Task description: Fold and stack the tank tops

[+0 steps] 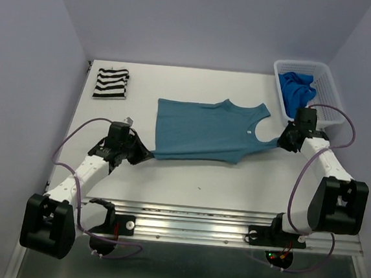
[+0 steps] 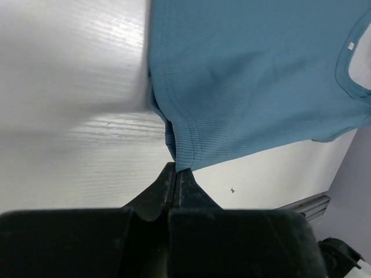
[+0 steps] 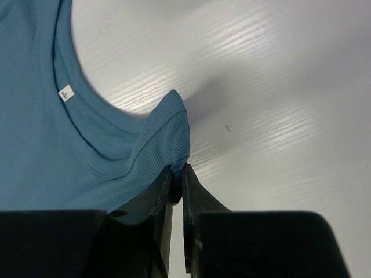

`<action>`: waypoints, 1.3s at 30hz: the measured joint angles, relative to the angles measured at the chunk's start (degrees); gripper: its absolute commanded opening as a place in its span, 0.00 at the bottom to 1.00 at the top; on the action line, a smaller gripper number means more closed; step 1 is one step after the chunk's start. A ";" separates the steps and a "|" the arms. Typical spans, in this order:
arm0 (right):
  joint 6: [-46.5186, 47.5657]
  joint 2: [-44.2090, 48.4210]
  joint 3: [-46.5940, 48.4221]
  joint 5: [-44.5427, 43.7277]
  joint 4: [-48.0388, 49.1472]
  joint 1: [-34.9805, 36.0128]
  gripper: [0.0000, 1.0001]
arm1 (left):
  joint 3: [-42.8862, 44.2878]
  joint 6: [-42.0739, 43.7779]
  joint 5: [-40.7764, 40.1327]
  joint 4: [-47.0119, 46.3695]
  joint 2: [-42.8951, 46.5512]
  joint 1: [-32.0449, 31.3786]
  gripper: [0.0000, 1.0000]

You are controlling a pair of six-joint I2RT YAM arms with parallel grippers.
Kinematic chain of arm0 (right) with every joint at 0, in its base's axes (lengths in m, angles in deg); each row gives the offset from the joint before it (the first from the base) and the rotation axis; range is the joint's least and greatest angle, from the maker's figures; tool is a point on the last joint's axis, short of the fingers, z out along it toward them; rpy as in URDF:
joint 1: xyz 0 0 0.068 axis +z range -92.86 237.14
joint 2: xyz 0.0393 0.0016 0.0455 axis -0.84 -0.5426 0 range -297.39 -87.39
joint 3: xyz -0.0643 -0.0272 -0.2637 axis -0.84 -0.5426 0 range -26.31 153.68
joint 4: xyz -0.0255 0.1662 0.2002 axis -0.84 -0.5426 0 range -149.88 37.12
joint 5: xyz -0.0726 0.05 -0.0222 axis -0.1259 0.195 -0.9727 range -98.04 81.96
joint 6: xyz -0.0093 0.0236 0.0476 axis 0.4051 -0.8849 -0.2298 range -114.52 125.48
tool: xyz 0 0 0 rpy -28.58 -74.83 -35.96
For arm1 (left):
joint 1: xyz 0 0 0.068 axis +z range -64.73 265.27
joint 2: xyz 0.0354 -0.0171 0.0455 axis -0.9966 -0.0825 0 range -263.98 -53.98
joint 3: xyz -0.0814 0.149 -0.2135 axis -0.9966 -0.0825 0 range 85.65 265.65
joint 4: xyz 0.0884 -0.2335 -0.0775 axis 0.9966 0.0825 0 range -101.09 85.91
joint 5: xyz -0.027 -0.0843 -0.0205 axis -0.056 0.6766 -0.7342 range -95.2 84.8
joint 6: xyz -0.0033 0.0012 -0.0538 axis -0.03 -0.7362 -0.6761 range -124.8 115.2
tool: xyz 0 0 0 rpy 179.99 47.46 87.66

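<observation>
White and smooth, the tabletop (image 1: 168,183) has faint wood lines, and pale purple walls (image 1: 23,66) stand around it. The left jaws are pressed tight together on a bottom corner of the teal tank top (image 1: 205,131), right at its hem. The right jaws are clamped on one shoulder strap, and the strap bunches up where they pinch it. The cloth is soft with thin ribs. Its far part lies on the middle of the tabletop and its near edge is held up between the two arms, with its neck to the right. A tiny white label (image 3: 66,92) sits inside the neck.

The striped tank top (image 1: 110,83) lies folded in a small square at the far left corner, well apart. The royal blue tank top (image 1: 296,90) is crumpled in the white basket (image 1: 331,87) at the far right, just behind the right arm (image 1: 323,161). Only the top view shows those two. The wrist views show the ribs, the stitched hem and a small dark speck (image 2: 232,190) on the tabletop.
</observation>
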 measured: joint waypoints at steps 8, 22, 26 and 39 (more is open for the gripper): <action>-0.04 -5.92 -0.42 -1.33 0.87 0.00 0.04 | -5.27 -2.36 -2.32 -3.58 -3.76 -0.92 0.00; -0.07 -2.64 -4.39 0.26 2.27 0.00 0.61 | -5.16 -2.71 -3.96 -8.15 -10.12 -5.40 0.00; -0.24 5.57 -7.41 4.90 2.34 0.26 0.64 | -5.03 -3.17 -4.35 -8.48 -11.65 -7.58 0.00; -6.19 13.88 -18.73 12.44 4.02 26.82 0.68 | -5.05 -4.57 -7.76 -7.96 -7.13 -8.11 0.00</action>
